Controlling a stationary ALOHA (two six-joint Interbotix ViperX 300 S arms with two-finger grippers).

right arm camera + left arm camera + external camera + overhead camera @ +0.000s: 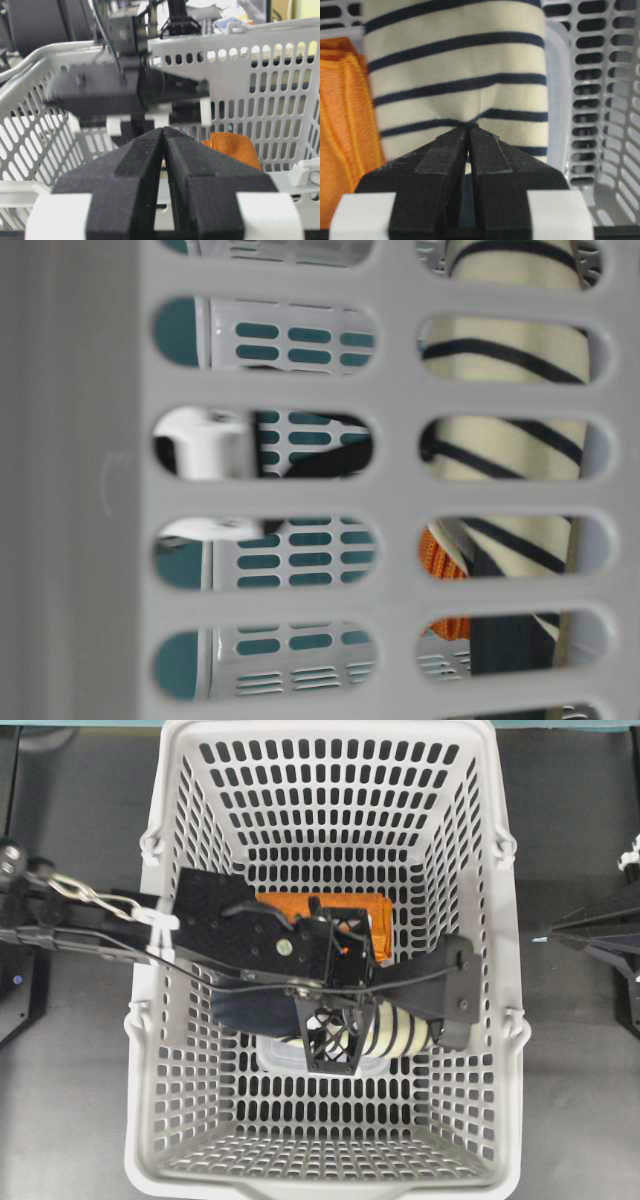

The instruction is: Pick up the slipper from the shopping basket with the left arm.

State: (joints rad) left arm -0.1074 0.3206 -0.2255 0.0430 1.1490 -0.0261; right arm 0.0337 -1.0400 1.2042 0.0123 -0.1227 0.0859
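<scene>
The slipper [400, 1032], cream with thin navy stripes, lies across the middle of the shopping basket [150, 1020]. Its dark navy part shows to the left of the gripper. My left arm reaches in from the left, and its gripper [335, 1045] points down onto the slipper. In the left wrist view the left gripper [469, 125] is shut, pinching a fold of the slipper's [455, 65] striped fabric. I cannot tell whether the slipper is off the floor. The slipper also shows through the wall slots in the table-level view [510, 370]. My right gripper [163, 129] is shut and empty, outside the basket.
A folded orange cloth [300, 904] lies behind the slipper, seen also from the wrist [345, 125]. A small clear plastic container [290, 1060] sits partly under the slipper. The basket's slotted walls [615, 100] stand close on all sides. The right arm [600, 932] rests at the right.
</scene>
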